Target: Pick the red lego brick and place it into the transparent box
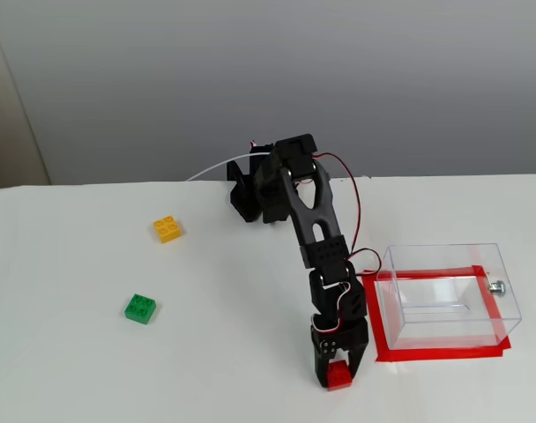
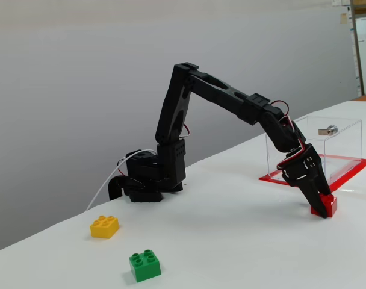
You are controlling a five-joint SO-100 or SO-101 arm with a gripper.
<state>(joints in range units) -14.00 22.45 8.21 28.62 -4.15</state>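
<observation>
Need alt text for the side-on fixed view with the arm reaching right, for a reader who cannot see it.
A black robot arm reaches down to the right, its end effector closed around a red brick resting on the white table, just in front of a clear box on a red-taped patch. A yellow brick and a green brick lie apart at lower left.

The red lego brick (image 1: 340, 377) is a small bright red studded block sitting flat on the white desk (image 1: 74, 370), right between the pincer (image 1: 338, 374) tips and just off the near corner of the transparent box (image 1: 450, 295). That box is a clear, thin-walled rectangle standing upright, open on top, with a little silver knob on one side wall. It's empty.
</observation>
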